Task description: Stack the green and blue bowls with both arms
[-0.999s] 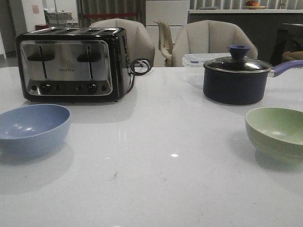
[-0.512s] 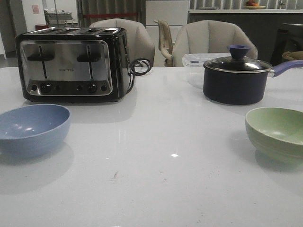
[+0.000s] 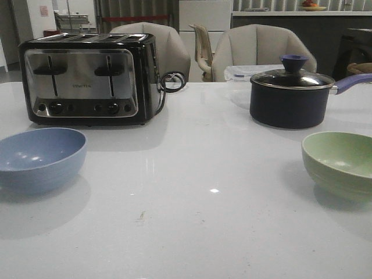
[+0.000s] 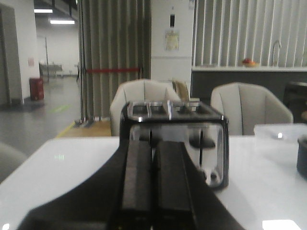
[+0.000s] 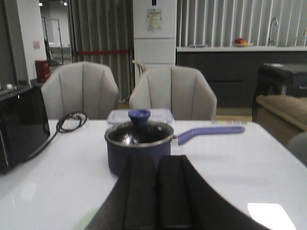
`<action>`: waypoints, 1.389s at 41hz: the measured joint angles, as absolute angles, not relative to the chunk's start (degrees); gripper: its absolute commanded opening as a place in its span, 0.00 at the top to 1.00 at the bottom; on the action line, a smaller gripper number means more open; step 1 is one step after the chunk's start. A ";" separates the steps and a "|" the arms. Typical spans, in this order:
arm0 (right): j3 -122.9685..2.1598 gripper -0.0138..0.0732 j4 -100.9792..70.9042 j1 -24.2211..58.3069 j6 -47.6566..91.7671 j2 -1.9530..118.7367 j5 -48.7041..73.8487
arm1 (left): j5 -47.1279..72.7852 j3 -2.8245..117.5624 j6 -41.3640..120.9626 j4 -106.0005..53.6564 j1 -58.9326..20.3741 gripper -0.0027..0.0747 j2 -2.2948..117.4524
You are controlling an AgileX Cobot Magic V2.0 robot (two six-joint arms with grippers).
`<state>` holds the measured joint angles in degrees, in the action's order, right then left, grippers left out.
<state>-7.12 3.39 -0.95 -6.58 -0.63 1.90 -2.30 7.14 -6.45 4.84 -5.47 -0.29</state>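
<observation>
The blue bowl (image 3: 39,158) sits at nine o'clock on the table (image 3: 197,203), the green bowl (image 3: 340,163) at three o'clock, both upright, nothing inside, well apart with bare tabletop between. At eleven o'clock stands a toaster (image 3: 87,78); at one o'clock, a lidded saucepan (image 3: 289,97). The left gripper (image 4: 153,184) and right gripper (image 5: 157,191) have fingers pressed together, gripping nothing.

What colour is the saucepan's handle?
Light purple, unlike the dark blue lid knob; the saucepan handle shows best in the right wrist view.
</observation>
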 measured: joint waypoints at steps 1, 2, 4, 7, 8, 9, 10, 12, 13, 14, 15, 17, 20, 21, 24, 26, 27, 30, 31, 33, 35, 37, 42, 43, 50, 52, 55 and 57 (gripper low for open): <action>-9.10 0.79 3.53 -0.95 -6.58 -0.63 2.78 | -2.30 8.61 -6.45 4.84 -5.47 0.84 -0.29; -10.61 0.79 3.64 -0.95 -6.58 -0.63 3.50 | -2.30 10.70 -6.45 4.84 -5.47 0.84 -0.29; -14.25 0.79 3.86 -0.95 -6.58 -0.63 5.46 | -1.86 13.93 -6.45 4.84 -5.47 0.84 -0.29; -19.45 0.79 3.86 -0.95 -6.48 0.11 8.42 | 0.52 20.14 -6.45 4.84 -5.47 0.84 -0.18; -21.46 0.79 3.97 -0.95 -6.48 0.84 9.72 | 1.75 21.81 -6.45 4.84 -5.47 0.84 0.20; -22.98 0.79 3.97 -0.95 -6.48 1.74 11.08 | 2.85 23.99 -6.45 4.84 -5.47 0.84 0.74; -24.92 0.79 3.97 -0.95 -6.48 2.52 12.17 | 4.38 26.12 -6.45 4.84 -5.47 0.84 1.25; -28.16 0.79 4.07 -0.95 -6.48 4.65 14.83 | 7.02 29.11 -6.45 4.84 -5.47 0.84 2.80; -29.88 0.79 4.07 -0.95 -6.48 5.96 16.51 | 8.93 31.02 -6.45 4.84 -5.47 0.84 3.55; -31.12 0.79 4.07 -0.95 -6.48 6.95 17.81 | 10.52 32.35 -6.45 4.84 -5.47 0.84 4.59; -32.32 0.79 4.07 -0.95 -6.48 7.97 19.17 | 12.63 34.02 -6.45 4.84 -5.47 0.84 5.40; -34.82 0.79 4.07 -0.95 -6.48 10.70 22.37 | 16.40 36.66 -6.45 4.80 -5.47 0.84 7.36; -37.88 0.79 4.07 -0.95 -6.48 13.98 27.25 | 21.57 39.55 -6.45 4.69 -5.47 0.84 10.18; -38.63 0.79 4.07 -0.95 -6.48 15.25 28.87 | 23.56 40.37 -6.45 4.71 -5.47 0.84 11.55; -39.42 0.79 4.07 -0.95 -6.48 18.18 32.28 | 27.87 41.31 -6.45 4.71 -5.47 0.84 14.16; -39.52 0.79 4.07 -0.95 -6.48 20.17 34.72 | 31.07 41.41 -6.45 4.71 -5.47 0.84 15.94; -39.52 0.79 4.07 -0.95 -6.48 21.28 35.83 | 32.22 41.41 -6.45 4.71 -5.47 0.84 16.70; -39.52 0.79 4.07 -0.95 -6.48 24.34 40.25 | 36.03 40.82 -6.45 4.71 -5.47 0.84 19.68; -39.52 0.79 4.07 -0.95 -6.48 25.43 41.28 | 36.77 40.48 -6.45 4.71 -5.47 0.84 20.38; -39.52 0.79 4.07 -0.95 -6.48 27.23 43.49 | 37.68 39.66 -6.45 4.67 -5.47 0.84 22.23; -39.52 0.79 4.07 -0.95 -6.48 28.98 45.85 | 38.55 39.06 -6.45 4.67 -5.47 0.84 23.73; -39.52 0.79 4.07 -0.95 -6.48 30.70 47.51 | 39.02 38.27 -6.45 4.67 -5.47 0.84 25.06; -39.40 0.79 4.07 -0.95 -6.48 34.64 49.17 | 39.92 36.64 -6.45 4.67 -5.47 0.84 27.64; -39.39 0.79 4.07 -0.95 -6.48 35.22 49.17 | 39.93 36.22 -6.45 4.67 -5.47 0.84 28.09; -39.30 0.66 4.07 -0.95 -6.48 39.18 49.75 | 40.30 34.87 -6.45 4.58 -5.47 0.83 30.11; -39.30 0.55 4.07 -0.95 -6.48 40.03 49.75 | 40.30 34.87 -6.45 4.58 -5.47 0.78 30.29; -39.30 0.30 4.07 -0.95 -6.39 40.83 49.75 | 40.30 34.87 -6.45 4.58 -5.47 0.61 30.42; -39.30 0.17 4.07 -0.95 -6.39 41.38 49.75 | 40.30 34.87 -6.45 4.68 -5.47 0.44 30.42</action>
<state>-39.30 4.07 -0.95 -6.39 41.38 49.75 40.30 34.87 -6.45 4.68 -5.47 30.42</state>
